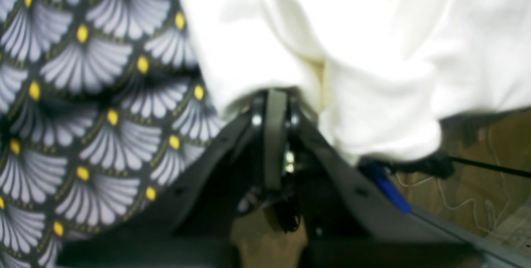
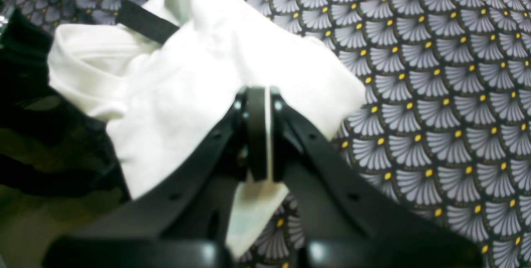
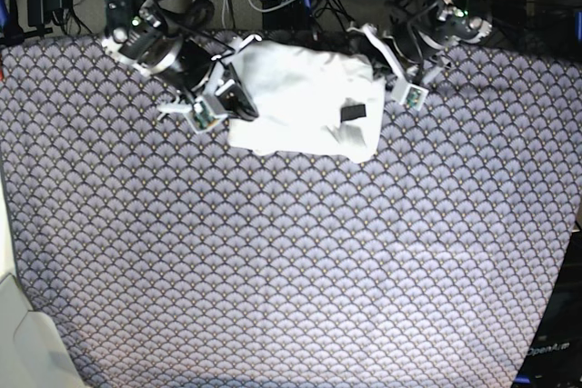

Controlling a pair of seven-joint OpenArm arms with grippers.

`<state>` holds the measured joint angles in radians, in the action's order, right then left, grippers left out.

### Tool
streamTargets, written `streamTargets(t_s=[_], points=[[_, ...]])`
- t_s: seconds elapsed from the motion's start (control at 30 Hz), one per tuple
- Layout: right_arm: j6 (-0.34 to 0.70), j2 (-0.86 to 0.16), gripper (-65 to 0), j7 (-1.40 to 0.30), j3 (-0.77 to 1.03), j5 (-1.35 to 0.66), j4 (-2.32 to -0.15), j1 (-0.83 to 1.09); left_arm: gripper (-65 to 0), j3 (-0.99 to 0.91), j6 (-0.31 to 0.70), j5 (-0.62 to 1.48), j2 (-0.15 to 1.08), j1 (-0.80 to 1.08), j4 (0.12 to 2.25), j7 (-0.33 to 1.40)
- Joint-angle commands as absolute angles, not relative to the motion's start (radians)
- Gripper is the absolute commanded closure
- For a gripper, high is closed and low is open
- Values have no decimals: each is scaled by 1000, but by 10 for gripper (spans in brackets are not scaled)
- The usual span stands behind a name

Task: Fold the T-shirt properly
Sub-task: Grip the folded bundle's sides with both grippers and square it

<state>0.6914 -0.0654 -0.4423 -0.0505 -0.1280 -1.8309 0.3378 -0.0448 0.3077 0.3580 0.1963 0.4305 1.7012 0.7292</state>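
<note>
The T-shirt (image 3: 305, 102) lies bunched, white side up, at the top centre of the base view on the patterned table (image 3: 291, 261), long axis running left to right between both arms. The right gripper (image 2: 259, 133) has its jaws closed on a fold at the cloth's left edge. The left gripper (image 1: 274, 135) pinches cloth at the right edge; the right one sits nearer
</note>
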Motion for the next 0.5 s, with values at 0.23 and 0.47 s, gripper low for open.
streamTargets(t_s=[0.23,0.47], points=[[698,-102,0,-418,-41,-142,-1851,289,-5,-48,294,328,179,369,1698,780],[698,-117,0,-504,91,-142,-1839,196,-5,-48,292,318,108,291,1689,780]])
